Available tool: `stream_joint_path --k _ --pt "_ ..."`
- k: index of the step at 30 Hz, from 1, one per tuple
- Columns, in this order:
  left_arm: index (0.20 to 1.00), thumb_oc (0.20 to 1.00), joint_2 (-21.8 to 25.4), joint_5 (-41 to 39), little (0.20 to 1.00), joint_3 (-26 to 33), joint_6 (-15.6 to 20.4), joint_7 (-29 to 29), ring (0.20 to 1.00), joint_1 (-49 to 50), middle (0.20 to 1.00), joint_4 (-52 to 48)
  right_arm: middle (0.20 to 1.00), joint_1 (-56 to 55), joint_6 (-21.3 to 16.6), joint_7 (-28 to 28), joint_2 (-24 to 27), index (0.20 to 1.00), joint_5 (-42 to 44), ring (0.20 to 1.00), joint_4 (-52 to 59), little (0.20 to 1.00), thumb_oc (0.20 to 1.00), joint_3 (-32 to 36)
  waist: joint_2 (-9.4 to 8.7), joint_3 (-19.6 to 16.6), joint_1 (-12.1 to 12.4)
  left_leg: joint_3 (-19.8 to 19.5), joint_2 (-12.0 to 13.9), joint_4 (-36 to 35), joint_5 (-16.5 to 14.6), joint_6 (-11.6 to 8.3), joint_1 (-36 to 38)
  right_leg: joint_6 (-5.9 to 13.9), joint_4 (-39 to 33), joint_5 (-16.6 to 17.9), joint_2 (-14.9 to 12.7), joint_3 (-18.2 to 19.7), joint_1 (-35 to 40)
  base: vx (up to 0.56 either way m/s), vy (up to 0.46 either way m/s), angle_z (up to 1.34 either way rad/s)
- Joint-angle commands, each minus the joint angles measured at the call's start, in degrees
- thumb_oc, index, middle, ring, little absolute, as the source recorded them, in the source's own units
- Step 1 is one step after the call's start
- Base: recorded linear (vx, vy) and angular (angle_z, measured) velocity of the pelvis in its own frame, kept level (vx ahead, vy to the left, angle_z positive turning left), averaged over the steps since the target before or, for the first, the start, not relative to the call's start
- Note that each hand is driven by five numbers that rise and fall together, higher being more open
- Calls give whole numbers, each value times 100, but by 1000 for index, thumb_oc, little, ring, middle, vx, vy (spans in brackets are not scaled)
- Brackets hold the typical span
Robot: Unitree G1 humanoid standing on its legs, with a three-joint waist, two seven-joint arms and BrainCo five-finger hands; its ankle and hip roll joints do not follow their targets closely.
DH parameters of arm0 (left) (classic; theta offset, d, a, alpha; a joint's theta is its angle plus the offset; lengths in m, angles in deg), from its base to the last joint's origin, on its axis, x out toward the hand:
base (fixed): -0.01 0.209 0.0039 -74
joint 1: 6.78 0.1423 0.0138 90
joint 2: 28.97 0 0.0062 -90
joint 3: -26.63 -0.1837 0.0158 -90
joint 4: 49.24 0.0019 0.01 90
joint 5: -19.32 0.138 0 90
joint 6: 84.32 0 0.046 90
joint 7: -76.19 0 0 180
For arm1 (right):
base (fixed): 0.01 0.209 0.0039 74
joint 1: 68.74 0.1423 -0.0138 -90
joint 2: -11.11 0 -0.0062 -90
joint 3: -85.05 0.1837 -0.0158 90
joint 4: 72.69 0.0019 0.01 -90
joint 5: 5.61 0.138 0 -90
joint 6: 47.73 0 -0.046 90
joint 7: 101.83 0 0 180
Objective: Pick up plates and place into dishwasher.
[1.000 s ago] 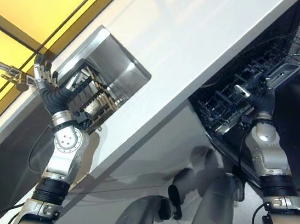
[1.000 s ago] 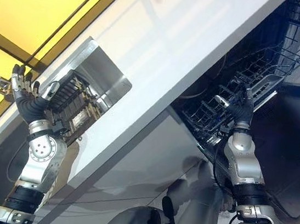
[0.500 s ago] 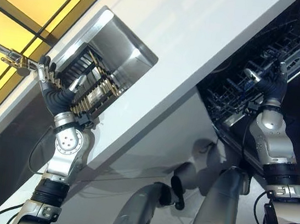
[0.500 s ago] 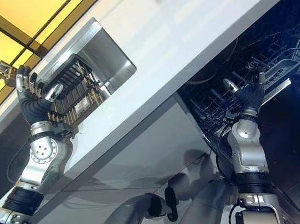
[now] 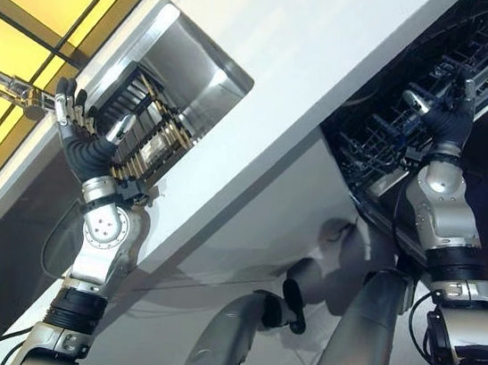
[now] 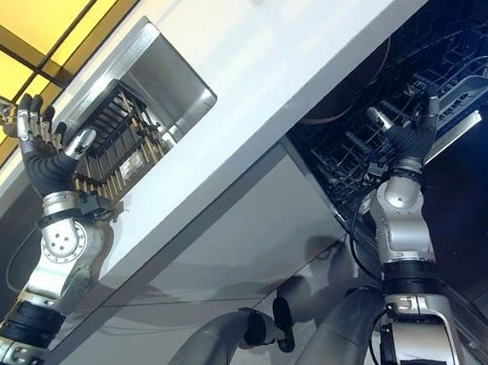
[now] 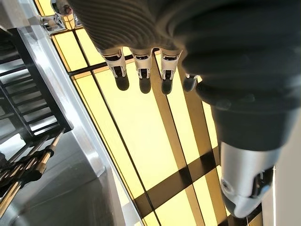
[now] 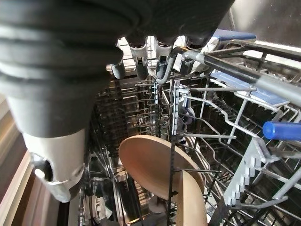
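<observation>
Left hand (image 5: 78, 129): fingers spread, raised beside the sink's drying rack (image 5: 146, 138).
Right hand (image 6: 412, 133): fingers relaxed, nothing held, over dishwasher rack (image 8: 225, 141).
Plates (image 8: 150, 172): stood in rack.

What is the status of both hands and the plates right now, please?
Left hand open at the sink rack. Right hand open at the dishwasher rack. Two plates already racked. Nothing blocking.

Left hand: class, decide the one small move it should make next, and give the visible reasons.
Probably lower the left hand toward the dish rack in the sink. Its fingers are straight and hold nothing, raised beside the rack. The right hand is at the dishwasher rack, where two plates already stand, so another plate seems due.
</observation>
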Motion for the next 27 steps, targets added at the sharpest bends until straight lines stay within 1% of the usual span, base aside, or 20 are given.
stream_joint_path --k 1,3,8,14,18,23,25,27 --pt "1000 1000 82 -186 1000 229 283 -36 1000 -127 1000 -260 1000 593 -446 138 88 1000 -488 1000 583 1000 1000 -166 360 524 10 -133 109 122 -102 -279 -62 -116 -622 261 -594 654 834 -1 -78 0" --pt "1000 1000 73 -136 1000 238 263 -56 1000 -161 1000 -221 1000 377 -383 221 173 1000 -619 1000 725 1000 1000 -82 225 468 -29 -166 136 44 -98 -274 50 -98 -793 327 -564 599 983 7 -97 -2" --pt "1000 1000 10 34 1000 258 249 -115 1000 -188 1000 -41 1000 -328 -103 524 289 1000 -1255 1000 1205 1000 1000 159 -113 279 -183 -173 279 -166 -99 -294 404 -31 -1185 446 -477 469 1377 34 -100 -7" --pt "1000 1000 -93 133 1000 454 391 94 1000 -29 1000 63 1000 -1254 -64 824 380 1000 -1732 1000 1628 1000 1000 584 -442 37 -362 -51 448 -502 -20 -295 822 53 -1578 549 -342 309 1787 14 -124 -10" --pt "1000 1000 -134 246 1000 525 412 201 1000 55 1000 47 1000 -1780 -102 1003 365 1000 -1776 1000 1805 1000 1000 871 -570 -107 -472 -19 514 -685 15 -286 1050 86 -1695 524 -194 304 1972 -4 -127 -18" --pt "1000 1000 -171 292 1000 631 383 356 1000 181 1000 52 1000 -2376 -237 1135 348 1000 -1837 1000 1996 1000 1000 1195 -672 -297 -620 62 582 -828 13 -278 1331 109 -1792 426 -26 316 2190 14 -96 -14" --pt "1000 1000 -175 287 1000 678 361 409 1000 211 1000 80 1000 -2596 -276 1211 321 1000 -1691 1000 2076 1000 1000 1317 -708 -378 -698 98 620 -878 2 -281 1445 129 -1820 390 42 332 2263 20 -86 -19" --pt "1000 1000 -232 334 1000 695 415 444 1000 255 1000 116 1000 -2805 -372 1398 239 1000 -1593 1000 2063 1000 1000 1421 -732 -419 -780 148 649 -914 -11 -280 1536 142 -1834 356 108 375 2299 24 -53 -22"
